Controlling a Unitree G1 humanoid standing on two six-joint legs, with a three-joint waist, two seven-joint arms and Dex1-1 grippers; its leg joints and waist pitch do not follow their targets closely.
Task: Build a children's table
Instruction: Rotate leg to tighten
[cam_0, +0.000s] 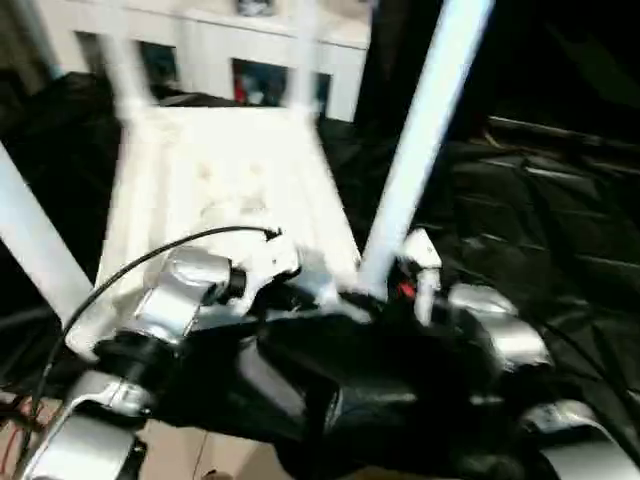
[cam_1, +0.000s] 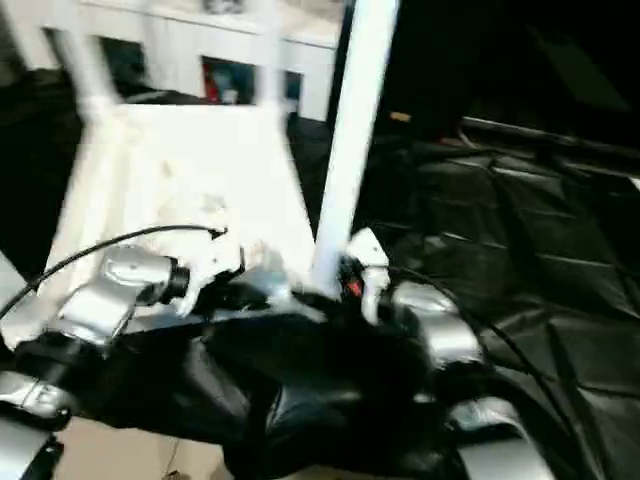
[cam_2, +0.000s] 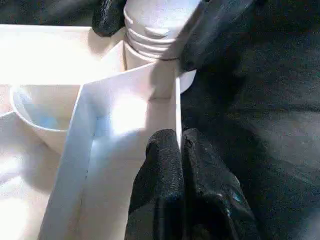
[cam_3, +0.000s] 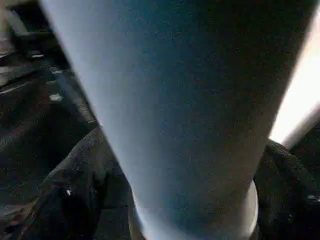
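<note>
The white tabletop (cam_0: 230, 180) lies upside down on the black-draped work table, ribbed underside up. White tube legs stand in its corner sockets: two at the far side (cam_0: 125, 60), one at the near left (cam_0: 35, 250), one at the near right (cam_0: 420, 130). My left gripper (cam_2: 179, 142) is shut on the thin rim wall (cam_2: 165, 95) of the tabletop, just beside the near right socket. My right gripper (cam_3: 190, 200) is shut on that leg's lower end (cam_3: 175, 100), one black finger (cam_2: 215, 30) on each side above its ridged base (cam_2: 150, 42).
Black cloth (cam_0: 540, 210) covers the work table to the right and behind. A white shelf unit (cam_0: 210, 50) stands at the back. A thin black cable (cam_0: 150, 260) arcs over my left wrist. Pale floor (cam_0: 190, 455) shows below my arms.
</note>
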